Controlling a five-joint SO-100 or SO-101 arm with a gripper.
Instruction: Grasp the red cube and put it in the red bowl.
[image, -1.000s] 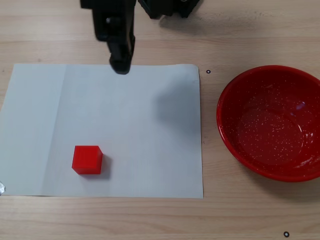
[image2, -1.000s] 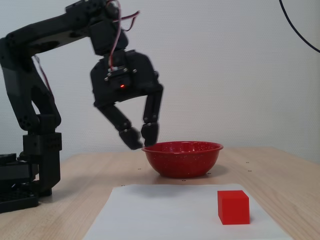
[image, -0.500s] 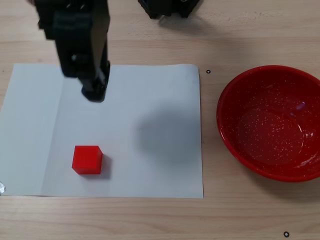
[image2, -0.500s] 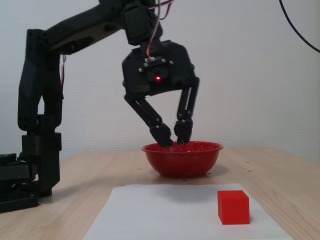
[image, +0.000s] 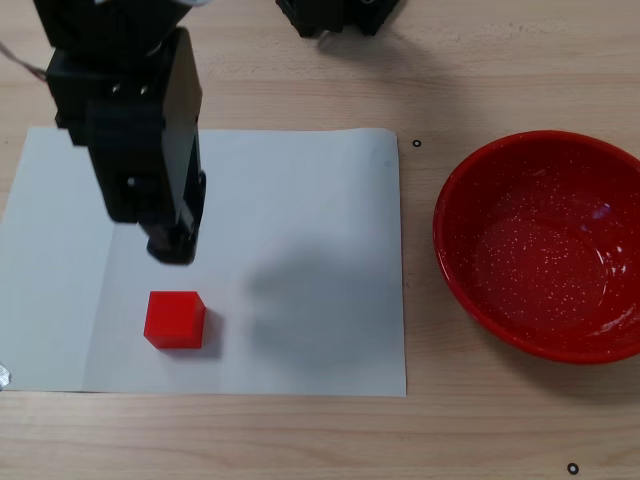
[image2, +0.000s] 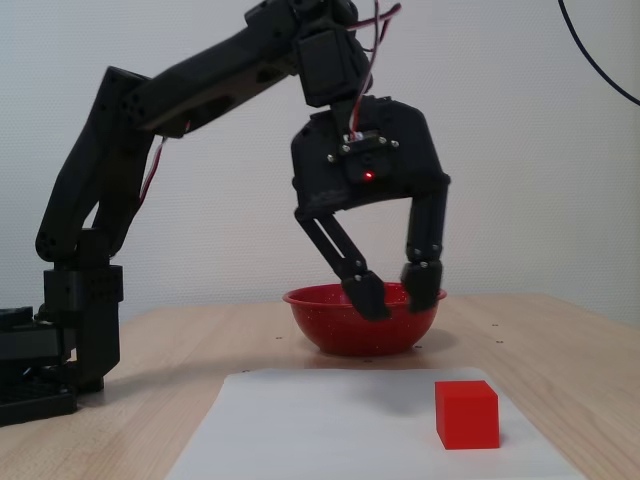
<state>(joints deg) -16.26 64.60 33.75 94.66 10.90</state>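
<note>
Red on white: one red cube (image: 175, 319) sits on a single sheet of white paper (image: 300, 260), towards the sheet's lower left in the top-down fixed view, and at the right near end of the sheet in the side-on fixed view (image2: 466, 413). Nothing touches it. One red bowl (image: 545, 245), glossy with fine white speckles inside, stands on the bare pale wooden desk (image: 500, 80) just off the right edge of the paper, well apart from the cube; in the side-on fixed view the bowl (image2: 330, 325) is behind the sheet (image2: 330, 420).

One black arm (image2: 180, 85) reaches out from its base at the left of the side-on view. Its pincer (image2: 397, 294) hangs in the air with the two fingers spread apart and nothing between them; the fingertips (image2: 421, 285) overlap the bowl's rim in that picture, yet from above the pincer (image: 172, 246) is over the paper, just above the cube in the picture and not touching it. A red light glows on the pincer's body. The arm's soft shadow falls on the paper to the right of the cube. Two small black ring marks show on the desk, one by the paper's upper right corner (image: 416, 143) and one near the lower right edge (image: 572, 468).
</note>
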